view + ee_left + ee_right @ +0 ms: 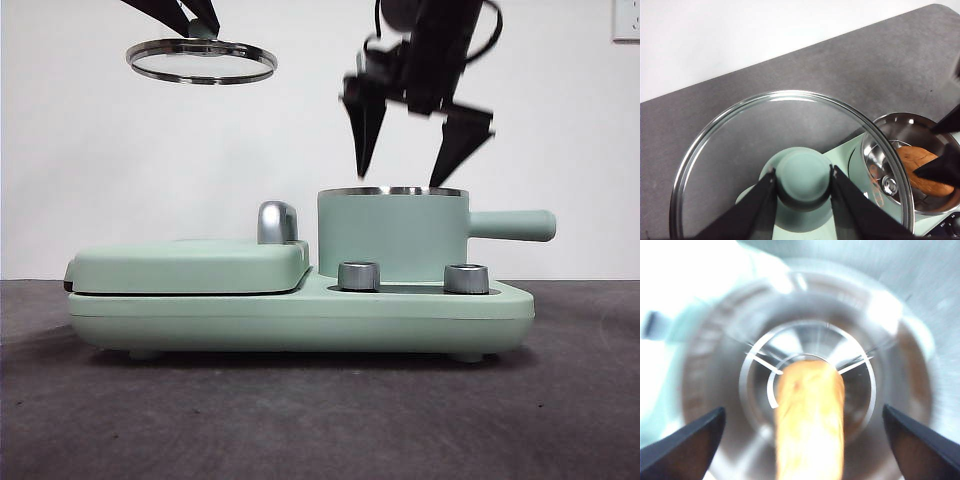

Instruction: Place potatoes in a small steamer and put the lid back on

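Note:
The lid (201, 60), a glass disc with a steel rim, hangs high at the left over the griddle side. My left gripper (199, 22) is shut on its mint-green knob (804, 176). The small steamer (392, 237) stands on the base at the right, its side handle (512, 225) pointing right. The orange-brown potato (810, 420) lies inside it on the steel insert, and it also shows in the left wrist view as the potato (923, 169). My right gripper (400, 150) hovers just above the steamer's rim, open and holding nothing, seen in its own view as the right gripper (802, 411).
The steamer sits on a mint-green appliance base (300, 315) with two steel dials (359, 275) at the front. A flat griddle cover (190, 265) with a steel hinge handle (277, 222) fills the left half. Dark grey table (320, 420) lies in front.

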`<state>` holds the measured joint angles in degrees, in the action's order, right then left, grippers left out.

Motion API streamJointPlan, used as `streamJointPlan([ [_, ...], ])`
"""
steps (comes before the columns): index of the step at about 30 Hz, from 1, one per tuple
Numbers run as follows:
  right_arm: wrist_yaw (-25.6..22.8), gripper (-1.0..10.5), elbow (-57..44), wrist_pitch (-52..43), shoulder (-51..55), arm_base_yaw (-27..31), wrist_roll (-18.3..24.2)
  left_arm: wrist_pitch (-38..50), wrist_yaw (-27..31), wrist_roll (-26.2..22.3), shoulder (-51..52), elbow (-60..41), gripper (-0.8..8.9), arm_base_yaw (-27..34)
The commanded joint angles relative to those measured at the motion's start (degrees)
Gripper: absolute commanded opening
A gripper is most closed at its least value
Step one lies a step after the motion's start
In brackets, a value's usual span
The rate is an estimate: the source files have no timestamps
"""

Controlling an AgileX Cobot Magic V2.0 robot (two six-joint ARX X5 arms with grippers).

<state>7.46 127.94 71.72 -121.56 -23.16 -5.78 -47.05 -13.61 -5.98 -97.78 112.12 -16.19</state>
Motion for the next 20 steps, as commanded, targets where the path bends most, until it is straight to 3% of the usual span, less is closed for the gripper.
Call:
streamJointPlan([
  [1,0.0,5.1,4.0,3.2,0.5,-0.2,0.6,1.4,-0.3,-0.4,-0.8,1.8,0.17,-0.7],
  [6,-0.6,5.1,4.1,9.5,5.8,0.3,0.6,1.2,-0.3,-0.4,-0.8,1.8,0.17,-2.1],
  [11,0.0,5.1,0.8,9.6,15.2,0.2,0.7,1.0,-0.3,-0.4,-0.8,1.8,0.17,-3.8],
  [20,-0.3,5.1,-17.1,9.4,38.9,0.1,0.7,0.8,-0.3,-0.4,-0.8,1.8,0.17,-8.6],
])
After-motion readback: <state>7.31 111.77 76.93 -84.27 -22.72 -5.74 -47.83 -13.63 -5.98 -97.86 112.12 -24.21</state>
